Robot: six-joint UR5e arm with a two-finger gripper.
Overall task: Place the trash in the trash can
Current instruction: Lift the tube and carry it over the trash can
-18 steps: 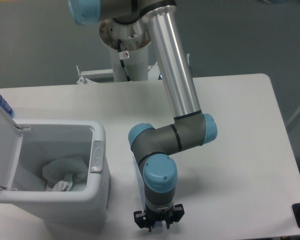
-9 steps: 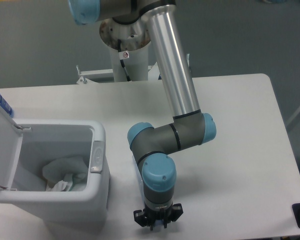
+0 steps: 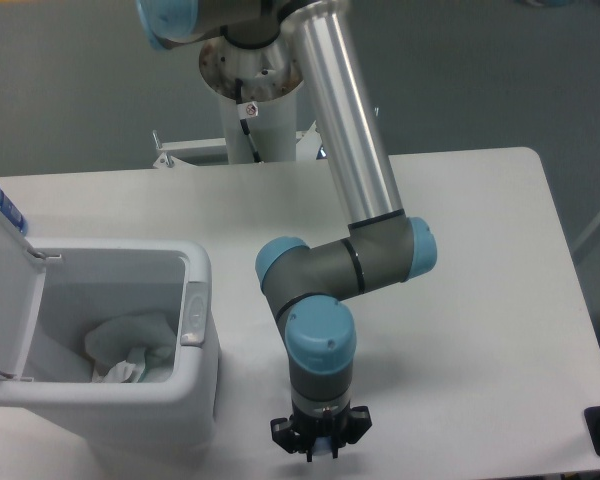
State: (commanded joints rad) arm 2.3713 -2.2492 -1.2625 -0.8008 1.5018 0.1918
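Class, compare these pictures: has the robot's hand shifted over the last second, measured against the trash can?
No, not noticeably. The hand has kept its place to the right of the trash can, which stayed put near the table's front edge.

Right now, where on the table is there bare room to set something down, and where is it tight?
The table lies bare right of the arm, out to its right edge, and along the back strip behind the trash can. It is crowded at the front left: the trash can and the gripper leave only a narrow lane between them. The jaws' state is unclear.
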